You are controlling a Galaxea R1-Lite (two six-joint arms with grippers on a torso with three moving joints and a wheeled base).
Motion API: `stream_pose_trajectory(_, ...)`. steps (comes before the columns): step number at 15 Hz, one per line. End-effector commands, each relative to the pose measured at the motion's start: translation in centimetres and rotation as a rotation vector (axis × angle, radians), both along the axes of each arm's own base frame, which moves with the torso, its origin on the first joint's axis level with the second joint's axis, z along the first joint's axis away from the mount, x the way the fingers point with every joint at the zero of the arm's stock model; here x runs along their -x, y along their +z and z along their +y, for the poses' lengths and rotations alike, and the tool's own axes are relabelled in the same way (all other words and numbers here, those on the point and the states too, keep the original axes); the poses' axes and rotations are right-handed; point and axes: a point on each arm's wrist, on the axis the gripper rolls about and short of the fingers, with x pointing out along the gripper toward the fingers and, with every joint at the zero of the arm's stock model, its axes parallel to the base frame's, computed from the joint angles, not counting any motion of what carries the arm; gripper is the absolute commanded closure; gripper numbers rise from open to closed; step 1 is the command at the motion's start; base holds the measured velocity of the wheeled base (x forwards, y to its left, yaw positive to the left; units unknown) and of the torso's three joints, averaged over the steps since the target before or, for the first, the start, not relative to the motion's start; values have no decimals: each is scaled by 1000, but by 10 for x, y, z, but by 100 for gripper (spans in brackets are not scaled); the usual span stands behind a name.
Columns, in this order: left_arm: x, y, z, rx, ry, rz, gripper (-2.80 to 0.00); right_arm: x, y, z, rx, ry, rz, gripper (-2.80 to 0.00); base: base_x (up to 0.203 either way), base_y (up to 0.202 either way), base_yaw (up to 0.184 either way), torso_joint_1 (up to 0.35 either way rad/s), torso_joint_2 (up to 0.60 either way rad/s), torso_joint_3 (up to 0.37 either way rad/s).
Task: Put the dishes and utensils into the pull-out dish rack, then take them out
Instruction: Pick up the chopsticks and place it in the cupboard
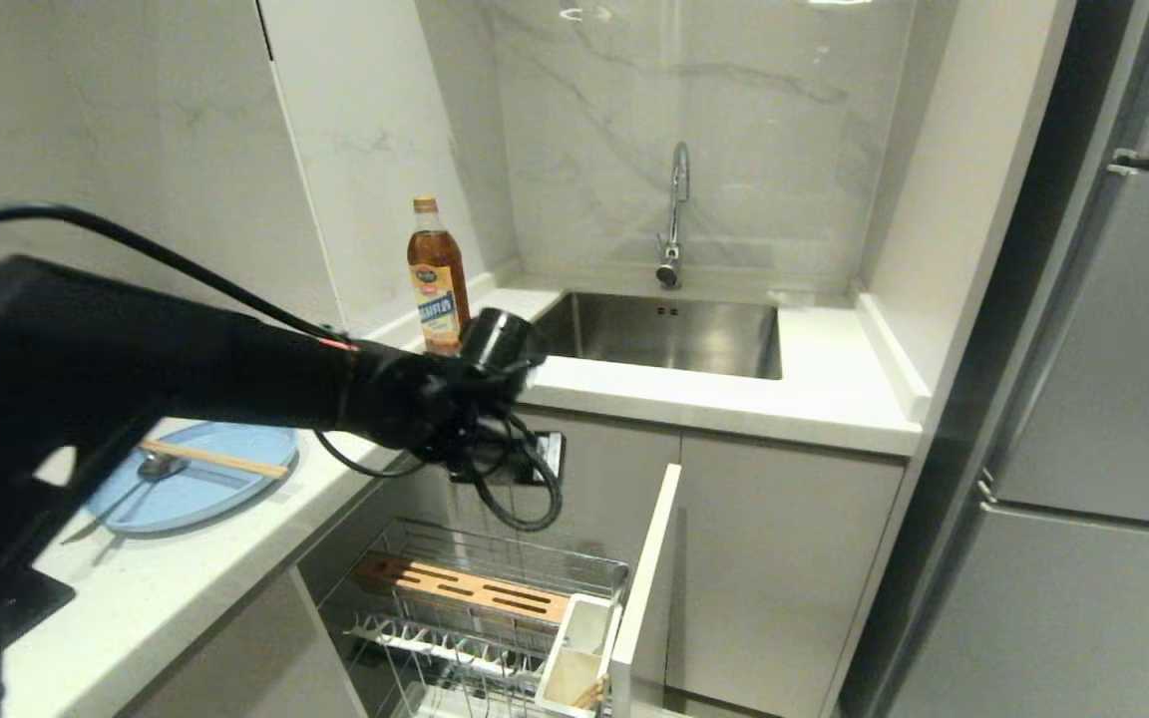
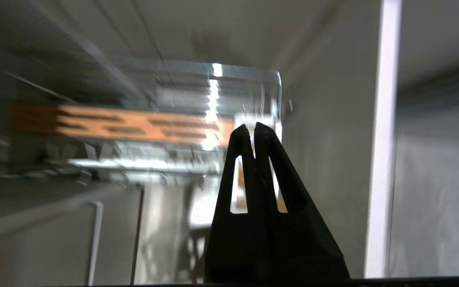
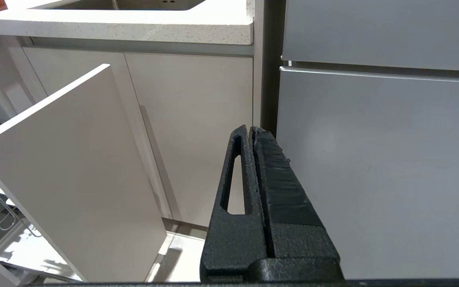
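Head view shows the pull-out dish rack, a chrome wire basket with upright prongs, drawn out of the lower cabinet beneath the counter. A slotted wood-coloured strip lies across its back part, and a white rectangular utensil holder stands at its front corner, touching the tall pale cabinet front; something light and wooden shows in the bottom of that holder, too small to tell what. No plate stands among the prongs that can be seen. The large light-blue oval plate lies flat on the white speckled counter to the left, with one light wooden chopstick lying across it and the shiny metal spoon resting with its bowl on the plate and its handle pointing left and down over the plate's rim.

Over the rack's back end reaches the left arm, black and trailing cables, its left gripper pointing down toward the basket with the two fingers pressed together and nothing between them. The arm hides part of the counter and plate. Behind it stand an amber oil bottle with a yellow label, a steel sink and a chrome tap.

Low by the grey refrigerator door, the right gripper is closed and empty.
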Motion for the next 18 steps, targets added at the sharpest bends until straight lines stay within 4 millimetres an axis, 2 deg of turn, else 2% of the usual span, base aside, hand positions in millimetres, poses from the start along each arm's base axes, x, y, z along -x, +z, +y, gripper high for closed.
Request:
stream_pose_trajectory(1,25,70,30,74,56,-170,0,0,0,0,0,0,1,0,0,0,0,0,0,0)
stream_pose_trajectory(2,42,103,48,95,98,-260,0,0,0,0,0,1,0,0,0,0,0,0,0,0)
stream_pose_trajectory(4,89,162,87,140,169,-440,0,0,0,0,0,0,0,0,0,0,0,0,0,0)
stream_pose_trajectory(6,148,204,125,169,231,-598,0,0,0,0,0,0,0,0,0,0,0,0,0,0)
stream_pose_trajectory(8,214,224,163,150,289,-739,0,0,0,0,0,0,1,0,0,0,0,0,0,0)
stream_pose_trajectory(9,249,226,180,128,318,-807,0,0,0,0,0,0,0,0,0,0,0,0,0,0)
stream_pose_trajectory(11,313,211,200,77,358,-908,0,0,0,0,0,0,0,0,0,0,0,0,0,0)
stream_pose_trajectory(13,355,168,206,3,359,-933,0,0,0,0,0,1,1,0,0,0,0,0,0,0)
stream_pose_trajectory(15,370,105,204,-53,303,-890,0,0,0,0,0,0,0,0,0,0,0,0,0,0)
stream_pose_trajectory(18,369,24,201,-65,226,-900,0,0,0,0,0,0,0,0,0,0,0,0,0,0)
